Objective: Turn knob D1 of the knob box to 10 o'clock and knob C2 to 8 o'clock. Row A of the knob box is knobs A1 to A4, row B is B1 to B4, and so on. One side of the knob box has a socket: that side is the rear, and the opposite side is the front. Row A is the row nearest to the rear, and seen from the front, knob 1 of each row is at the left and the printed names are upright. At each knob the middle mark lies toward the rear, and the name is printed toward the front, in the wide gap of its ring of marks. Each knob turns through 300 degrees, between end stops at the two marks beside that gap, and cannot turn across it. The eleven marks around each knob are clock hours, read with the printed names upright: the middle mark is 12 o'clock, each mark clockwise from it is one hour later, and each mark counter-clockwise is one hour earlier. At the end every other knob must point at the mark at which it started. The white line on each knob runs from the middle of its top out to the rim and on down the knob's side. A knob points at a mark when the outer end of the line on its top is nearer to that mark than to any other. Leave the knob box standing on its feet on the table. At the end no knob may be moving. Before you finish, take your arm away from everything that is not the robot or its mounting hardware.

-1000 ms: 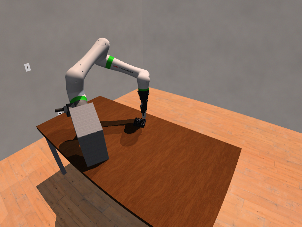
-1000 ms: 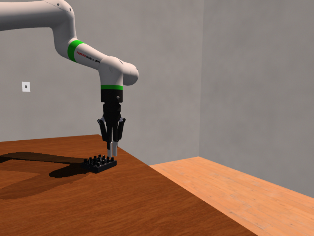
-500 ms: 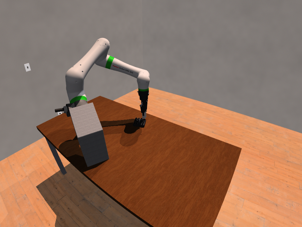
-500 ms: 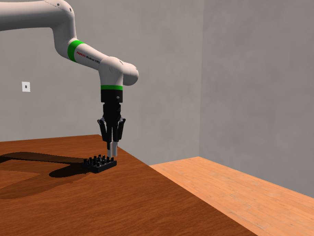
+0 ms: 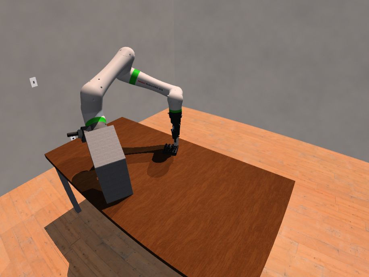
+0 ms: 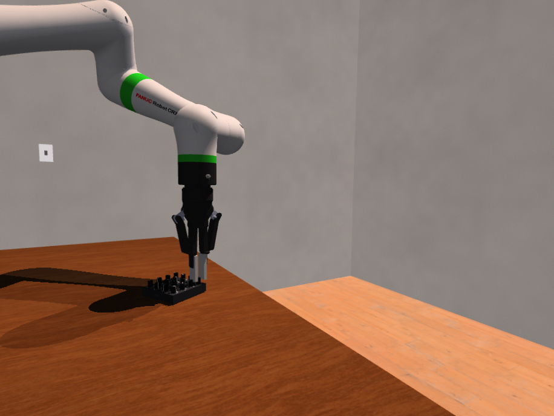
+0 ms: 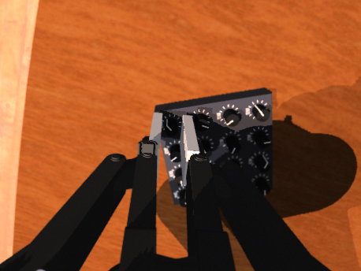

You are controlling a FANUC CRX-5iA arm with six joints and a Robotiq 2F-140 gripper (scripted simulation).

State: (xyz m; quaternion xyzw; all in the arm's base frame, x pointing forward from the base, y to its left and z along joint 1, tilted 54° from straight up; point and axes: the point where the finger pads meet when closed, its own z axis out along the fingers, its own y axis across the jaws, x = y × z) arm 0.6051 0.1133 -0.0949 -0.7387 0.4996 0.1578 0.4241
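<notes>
Closely, the jaws are standing narrowly parted, their pale fingertips (image 5: 176, 141) (image 6: 202, 267) flanking a corner knob (image 7: 172, 126); whether they are grasping it, I cannot tell. Beneath, the knob box (image 5: 170, 153) (image 6: 190, 294) (image 7: 210, 101) is sitting on the bench (image 5: 208, 193) (image 6: 224, 340) (image 7: 98, 79), near one long edge. Neighbouring knobs are leaving little sideways room. Beyond that edge, the plank floor (image 5: 313, 149) (image 6: 380, 322) (image 7: 16, 118) is stretching toward grey walls (image 5: 253, 74) (image 6: 438, 156).
</notes>
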